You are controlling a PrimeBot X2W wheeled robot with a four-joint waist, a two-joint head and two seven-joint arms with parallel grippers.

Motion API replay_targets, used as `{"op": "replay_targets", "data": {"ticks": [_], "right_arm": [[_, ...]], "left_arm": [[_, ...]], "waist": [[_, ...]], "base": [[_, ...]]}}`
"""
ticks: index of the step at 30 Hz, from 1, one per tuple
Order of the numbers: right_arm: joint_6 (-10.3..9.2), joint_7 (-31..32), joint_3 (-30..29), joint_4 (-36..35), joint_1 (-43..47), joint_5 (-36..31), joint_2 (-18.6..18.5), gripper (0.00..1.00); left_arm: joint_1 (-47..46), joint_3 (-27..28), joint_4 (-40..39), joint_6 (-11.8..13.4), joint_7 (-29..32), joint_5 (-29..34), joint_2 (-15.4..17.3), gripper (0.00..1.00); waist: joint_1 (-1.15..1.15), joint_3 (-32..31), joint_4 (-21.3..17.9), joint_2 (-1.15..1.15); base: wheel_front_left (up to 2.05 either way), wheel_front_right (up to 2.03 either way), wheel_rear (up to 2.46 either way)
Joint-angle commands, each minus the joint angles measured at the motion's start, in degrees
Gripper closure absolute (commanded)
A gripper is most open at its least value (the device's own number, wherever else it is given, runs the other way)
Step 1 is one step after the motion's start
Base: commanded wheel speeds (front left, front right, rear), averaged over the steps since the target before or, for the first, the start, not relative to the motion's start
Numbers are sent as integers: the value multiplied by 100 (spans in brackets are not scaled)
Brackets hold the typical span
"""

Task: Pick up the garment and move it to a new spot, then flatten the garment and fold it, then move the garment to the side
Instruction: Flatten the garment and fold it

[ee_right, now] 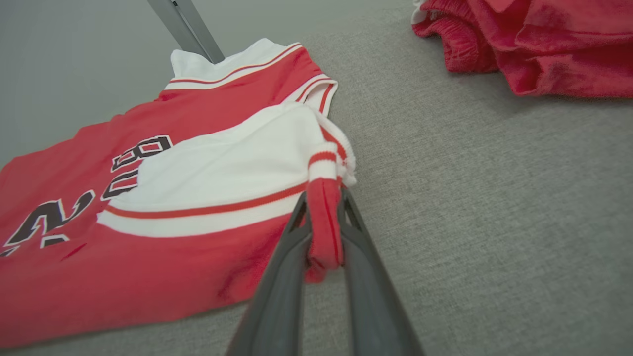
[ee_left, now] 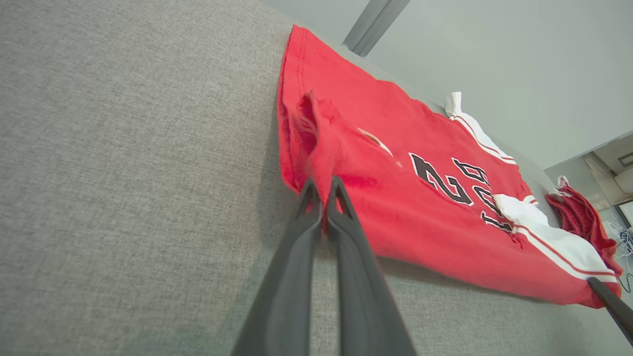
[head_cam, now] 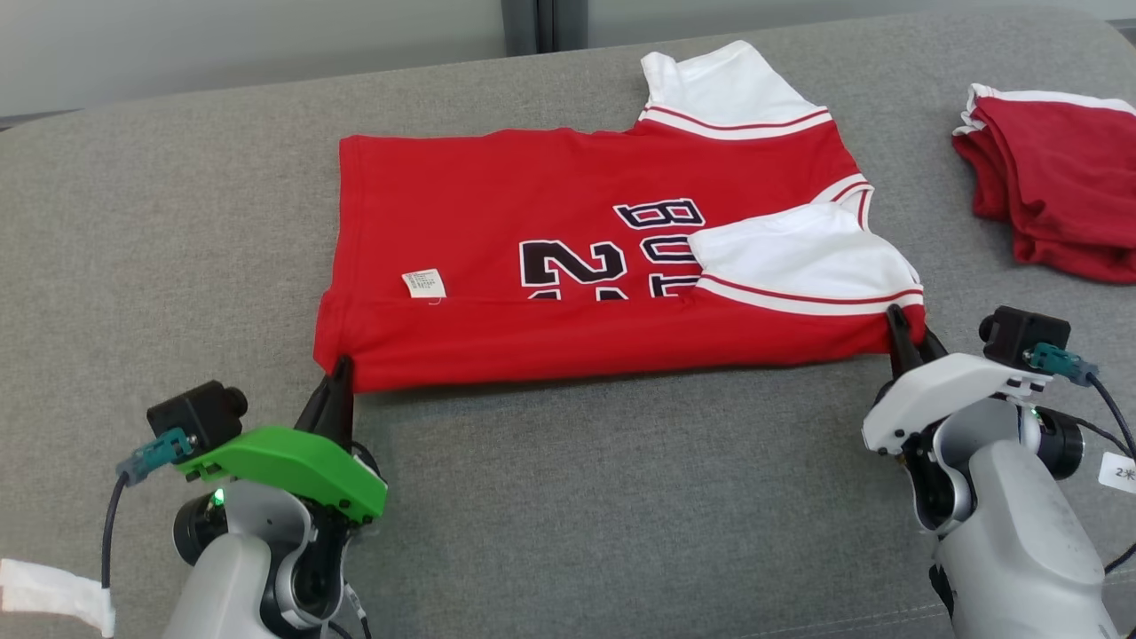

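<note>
Head view first: how many garments are on the desk [head_cam: 621,497]?

Two. One red jersey, the garment [head_cam: 497,213], lies spread across the middle. One bunched red piece [head_cam: 1047,186] with white trim sits well apart from it at the far right.

How many sleeves can you count on the garment?

Two, both white with red stripes. The far sleeve [head_cam: 719,84] sticks out at the far edge, and the near sleeve [head_cam: 790,253] is folded in over the dark lettering. One white label [head_cam: 424,283] shows toward the left, just beyond a band of cloth turned up along the near edge.

And the end effectors?

Two, one at each near corner. The left end effector [head_cam: 340,377], under a green cover, has its two dark fingers [ee_left: 296,237] pressed together on the near left corner. The left wrist view shows a sliver of red cloth nipped between the tips. The right end effector [head_cam: 905,333], under a white cover, pinches the near right corner where the striped sleeve band ends. The right wrist view shows a roll of red and white cloth squeezed between its two fingers.

Are the corners lifted?

Yes. The near edge is held up between them, and only the far part of the garment lies on the desk.
</note>
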Motion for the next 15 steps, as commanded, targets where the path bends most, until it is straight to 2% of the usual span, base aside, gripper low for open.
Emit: {"op": "replay_targets", "data": {"ticks": [1, 9, 15], "right_arm": [[-12, 87, -71, -186, 231, -78, -28, 100], [-13, 696, -158, -1553, 1383, 121, -30, 100], [-13, 943, -232, -2201, 2059, 326, -31, 100]], "left_arm": [[204, 1, -122, 47, 25, 36, 84, 100], [1231, -65, -938, 354, 219, -59, 123, 100], [1705, -53, -1190, 579, 275, -112, 77, 100]], "waist": [[0, -61, 15, 0], [0, -109, 15, 0], [0, -69, 12, 0]], "base": [[0, 0, 0], [0, 0, 0], [0, 0, 0]]}}
